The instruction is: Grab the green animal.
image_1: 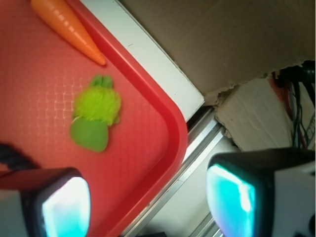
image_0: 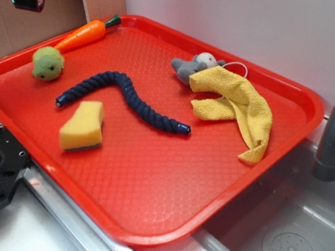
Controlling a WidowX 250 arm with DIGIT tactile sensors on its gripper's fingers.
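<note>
Wrist view gives us our hand (image_1: 148,202) with its two fingers (image_1: 64,205) spread wide and nothing between them; one finger hangs over the tray (image_1: 170,123), the other beyond its rim. Just ahead lies the green animal (image_1: 95,120), apart from both fingers, near the tray's corner. Next to it lies the carrot (image_1: 66,27), not touching. From the exterior view we see a dark rope (image_0: 124,97) curving across the tray's middle, a sponge (image_0: 83,126) beside it, and a yellow cloth (image_0: 235,107) partly covering a grey plush (image_0: 191,66) at the far side.
</note>
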